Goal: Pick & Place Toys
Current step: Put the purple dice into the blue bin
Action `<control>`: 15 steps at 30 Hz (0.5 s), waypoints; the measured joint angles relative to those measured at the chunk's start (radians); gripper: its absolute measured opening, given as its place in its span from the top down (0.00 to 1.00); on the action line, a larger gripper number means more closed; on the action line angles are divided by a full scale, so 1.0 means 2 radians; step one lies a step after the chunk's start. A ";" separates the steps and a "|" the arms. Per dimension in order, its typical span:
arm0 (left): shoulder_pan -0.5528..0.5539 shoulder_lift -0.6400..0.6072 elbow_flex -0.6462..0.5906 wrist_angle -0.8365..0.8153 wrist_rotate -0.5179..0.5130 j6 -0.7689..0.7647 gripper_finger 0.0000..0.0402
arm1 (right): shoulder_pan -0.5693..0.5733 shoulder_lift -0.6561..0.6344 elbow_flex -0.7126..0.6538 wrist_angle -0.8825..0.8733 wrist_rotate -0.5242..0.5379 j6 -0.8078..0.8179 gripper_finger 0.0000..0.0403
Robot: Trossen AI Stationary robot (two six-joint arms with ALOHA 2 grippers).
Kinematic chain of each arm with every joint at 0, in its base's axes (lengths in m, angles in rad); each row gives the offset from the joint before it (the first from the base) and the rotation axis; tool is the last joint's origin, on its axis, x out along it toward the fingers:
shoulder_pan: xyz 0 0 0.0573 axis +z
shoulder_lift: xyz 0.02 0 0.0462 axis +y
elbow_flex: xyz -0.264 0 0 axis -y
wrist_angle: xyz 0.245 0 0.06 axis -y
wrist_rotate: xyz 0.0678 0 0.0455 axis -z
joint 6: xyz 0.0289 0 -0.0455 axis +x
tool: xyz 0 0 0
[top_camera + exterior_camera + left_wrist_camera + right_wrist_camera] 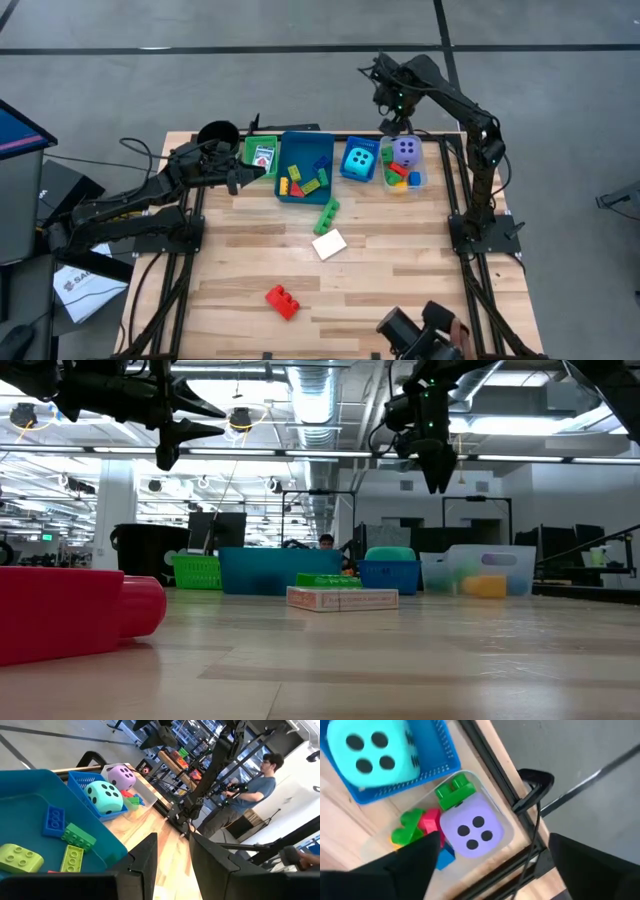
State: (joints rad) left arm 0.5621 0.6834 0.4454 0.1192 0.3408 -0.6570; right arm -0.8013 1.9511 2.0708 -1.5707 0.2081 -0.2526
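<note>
Purple dice cube (470,829) sits in clear tray (507,827) under wide-open, empty right hand (490,857); looks light, soft, best pinched across opposite flat faces.

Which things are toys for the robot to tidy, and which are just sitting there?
Toys for the job:
- red brick
- green brick
- white card
- purple dice
- teal dice

Just lying about:
- black cup
- teal tray
- green tray
- clear tray
</note>
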 joint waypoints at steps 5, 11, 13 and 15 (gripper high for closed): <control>0.000 0.000 0.000 0.000 0.000 -0.001 0.73 | -0.003 0.006 0.000 0.001 -0.015 -0.024 0.02; 0.000 0.000 0.000 0.000 0.000 -0.001 0.73 | -0.011 0.004 0.000 0.026 -0.023 -0.033 0.04; 0.000 0.000 0.000 0.000 0.000 -0.001 0.73 | -0.013 0.000 0.000 0.019 -0.023 -0.038 0.04; 0.000 0.000 0.000 0.000 0.000 -0.001 0.73 | -0.017 -0.001 0.000 0.009 -0.032 -0.040 0.04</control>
State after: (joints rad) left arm 0.5621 0.6837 0.4451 0.1192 0.3408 -0.6586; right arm -0.8350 1.9484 2.0709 -1.5534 0.1437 -0.3326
